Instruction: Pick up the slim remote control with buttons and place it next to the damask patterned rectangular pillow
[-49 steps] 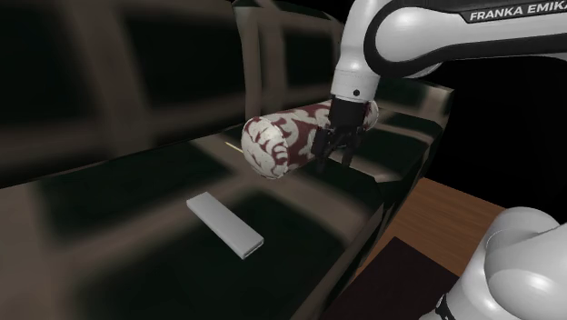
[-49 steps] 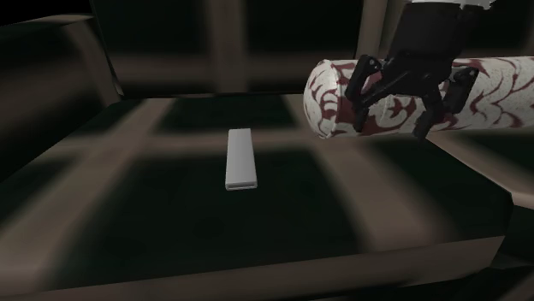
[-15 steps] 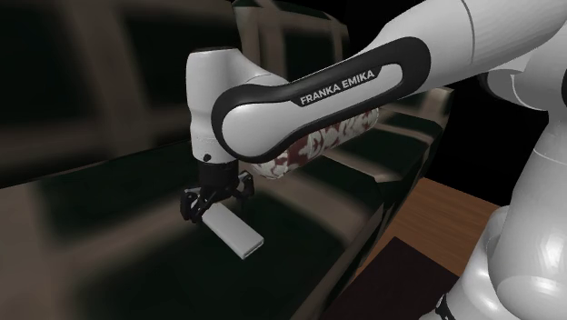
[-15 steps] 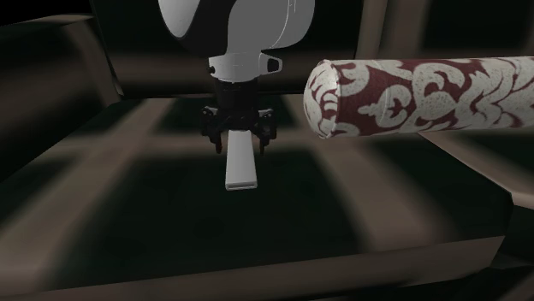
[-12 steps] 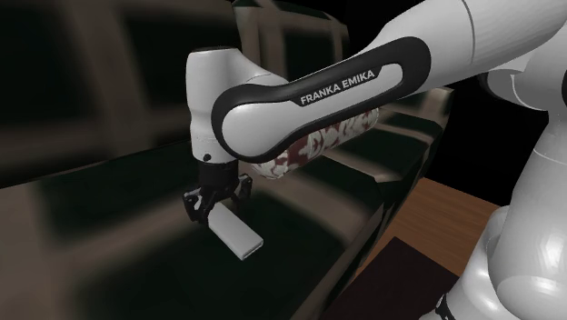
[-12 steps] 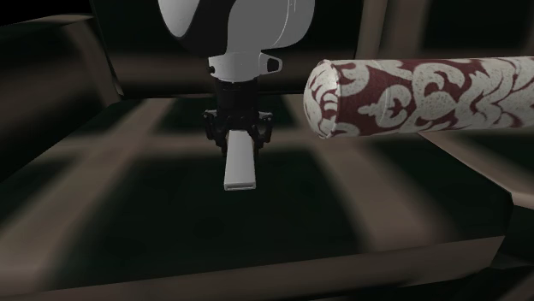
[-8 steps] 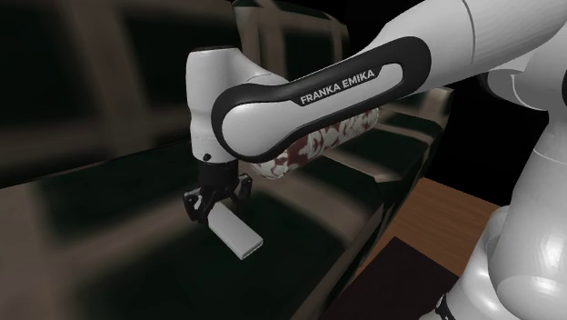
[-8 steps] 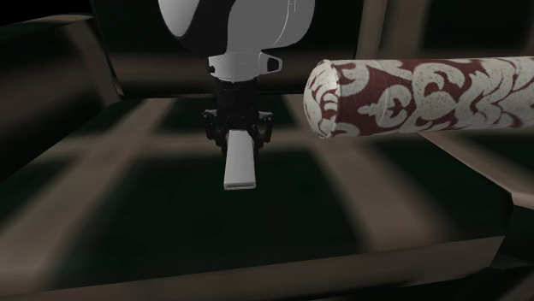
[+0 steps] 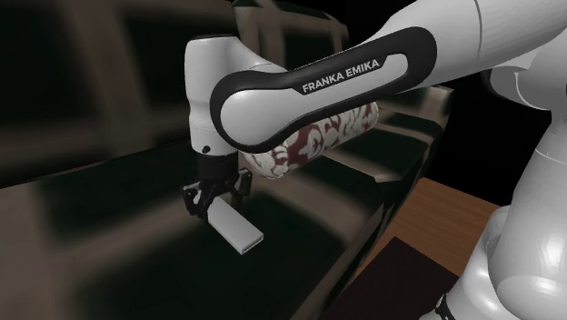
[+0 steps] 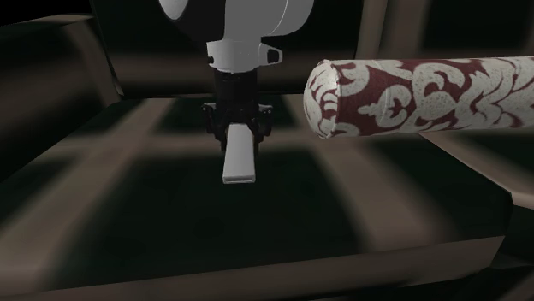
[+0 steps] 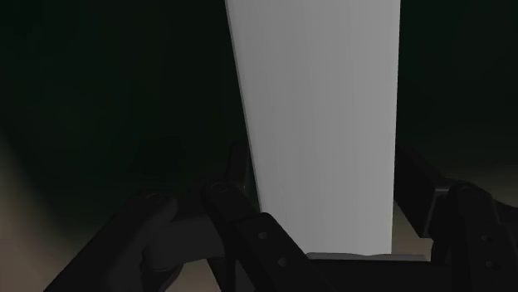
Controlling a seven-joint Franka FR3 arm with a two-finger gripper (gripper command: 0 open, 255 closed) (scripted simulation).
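The jaws are drawn in narrow, clamped on the two long edges of the plain grey remote [image 10: 240, 156] at one end. The rest of the remote juts out beyond them, above the dark checked sofa seat [image 10: 359, 214]. Off to one side of the jaws, near but apart, lies the red-and-cream damask pillow [image 10: 419, 94].

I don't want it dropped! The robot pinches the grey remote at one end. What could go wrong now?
The gripper clasps the remote near one end, so the long free part may tilt or slip out while carried. The pillow looks round like a roll; a bump from the arm or remote might set it rolling.
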